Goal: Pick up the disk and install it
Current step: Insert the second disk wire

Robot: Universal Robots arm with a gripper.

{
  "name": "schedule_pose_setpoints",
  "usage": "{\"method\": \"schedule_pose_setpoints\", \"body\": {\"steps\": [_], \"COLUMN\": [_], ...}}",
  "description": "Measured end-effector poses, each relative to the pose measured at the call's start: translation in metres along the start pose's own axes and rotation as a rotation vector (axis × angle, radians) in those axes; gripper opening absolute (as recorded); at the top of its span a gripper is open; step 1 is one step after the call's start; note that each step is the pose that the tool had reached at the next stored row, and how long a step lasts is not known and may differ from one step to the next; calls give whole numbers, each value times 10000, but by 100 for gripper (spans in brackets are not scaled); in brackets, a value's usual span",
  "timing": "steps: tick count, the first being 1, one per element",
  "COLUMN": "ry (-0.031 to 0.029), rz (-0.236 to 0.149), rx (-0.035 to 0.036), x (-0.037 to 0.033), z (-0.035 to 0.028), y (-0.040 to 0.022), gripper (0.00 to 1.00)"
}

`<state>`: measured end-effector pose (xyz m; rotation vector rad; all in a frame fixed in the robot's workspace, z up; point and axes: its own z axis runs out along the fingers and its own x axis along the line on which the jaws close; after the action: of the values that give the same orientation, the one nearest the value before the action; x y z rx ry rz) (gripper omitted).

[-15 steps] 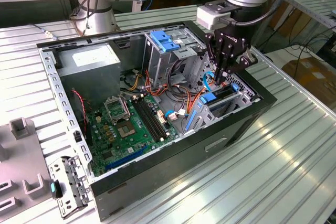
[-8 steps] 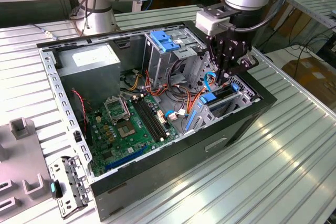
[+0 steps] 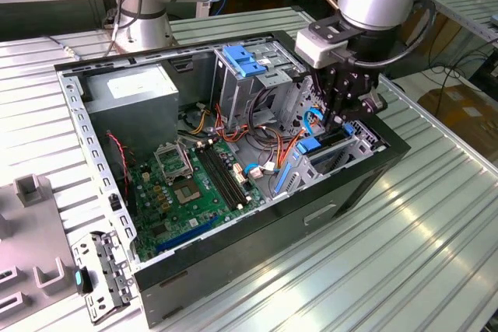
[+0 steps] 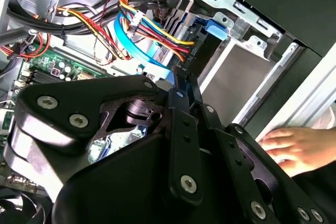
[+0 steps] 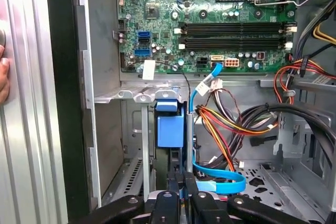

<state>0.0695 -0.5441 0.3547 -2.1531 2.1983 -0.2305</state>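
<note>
Install step in hand, judged from the pose: tool [image 3: 340,124] lowered into the drive cage [image 3: 354,149] at the exterior view's right end of the open computer case [image 3: 233,270]. In the first wrist view, fingers [image 5: 169,201] drawn in narrow on the near edge of the disk [image 5: 170,129], so gripping it by appearance. Disk standing on edge inside a cage slot, blue side rail showing, partly down between the metal guides; whether fully seated, cannot tell.

Seating calls for straight travel along the guides, no tilt, and clearance from the flat blue data cable [image 5: 218,184] and the bundle of red, yellow and orange power leads [image 5: 231,124] lying just beside the slot. Risk of a snagged lead or a jammed rail, by judgement.

Case lying on its side on the ribbed metal worktop [image 3: 436,231], side panel off. Inside: green motherboard [image 3: 187,192] with memory slots and empty processor socket toward the near left; grey power supply [image 3: 136,91] in the far left corner; light-blue plastic bracket [image 3: 245,60] atop the far bay; loose cables in between. Cage holding the disk and nothing else discernible.

A person's hand [image 4: 294,148] resting on the worktop beside the case, well clear of the slot.
</note>
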Motion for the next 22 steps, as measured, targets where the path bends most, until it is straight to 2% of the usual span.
{"method": "schedule_pose_setpoints", "body": {"steps": [3,6,7,8,9,11,12,14,15,17,19,22], "ry": [-268,-531,-670,-761,-829,-1003,-1187,-1383,-1457,-1543,-1590,-1609], "rz": [43,85,107,120,130,156,185,214,226,239,246,249], "rx": [56,86,90,90,92,95,92,88,88,88,87,87], "x": [58,83,93,102,115,153,178,199,213,243,266,277], "z": [8,15,19,22,25,35,43,48,53,62,69,78], "y": [8,12,13,12,12,13,14,14,15,16,16,17], "gripper": [16,16,16,16,16,16,16,16,16,16,16,16]}}
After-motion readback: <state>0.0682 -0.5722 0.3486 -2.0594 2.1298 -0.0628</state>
